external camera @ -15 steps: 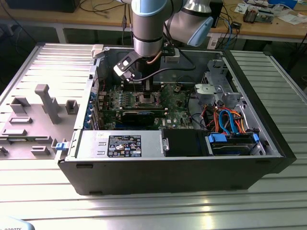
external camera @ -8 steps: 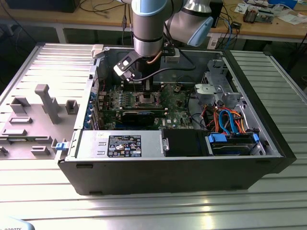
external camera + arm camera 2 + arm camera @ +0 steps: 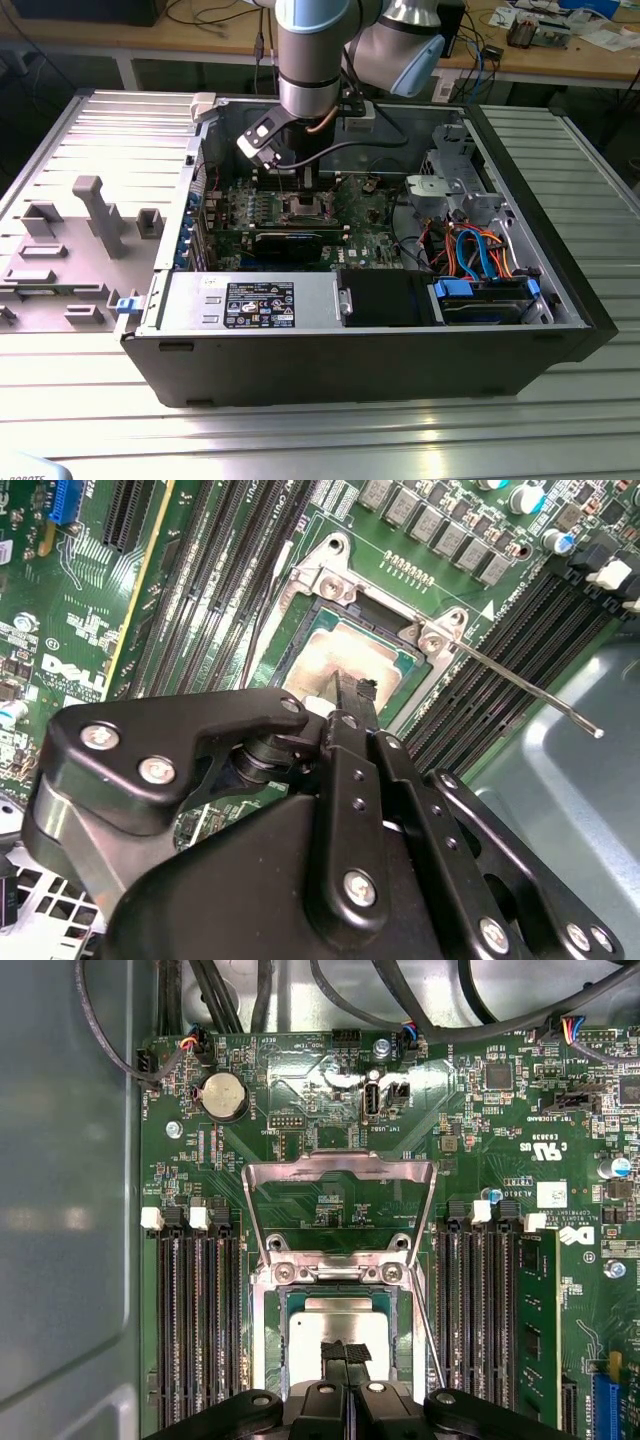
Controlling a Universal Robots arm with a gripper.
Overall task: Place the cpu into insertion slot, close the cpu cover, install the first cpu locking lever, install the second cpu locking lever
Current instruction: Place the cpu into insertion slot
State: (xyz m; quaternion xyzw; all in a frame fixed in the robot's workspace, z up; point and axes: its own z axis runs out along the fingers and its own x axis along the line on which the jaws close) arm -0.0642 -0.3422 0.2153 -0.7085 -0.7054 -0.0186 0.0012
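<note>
The cpu [image 3: 338, 1322] [image 3: 340, 660], a pale silver-tan square, lies flat in the insertion slot [image 3: 266, 1332] [image 3: 303, 207] on the green motherboard. The cpu cover [image 3: 340, 1168], a thin silvery frame, stands swung open on its hinge beyond the slot. A thin wire locking lever [image 3: 430, 1332] [image 3: 520, 680] sticks up free beside the slot. My gripper [image 3: 346, 1352] [image 3: 352, 690] [image 3: 298, 185] hangs straight over the cpu. Its black fingers [image 3: 335, 1358] are pressed together, tips at or just above the chip's face. I cannot tell if they touch it.
Rows of black memory slots [image 3: 195, 1320] flank the socket, with a green memory stick [image 3: 535, 1320] on one side. Nearby are a coin battery [image 3: 224, 1095], a black card [image 3: 290, 242], a drive cage with blue and orange cables [image 3: 480, 250], and case walls [image 3: 350, 360].
</note>
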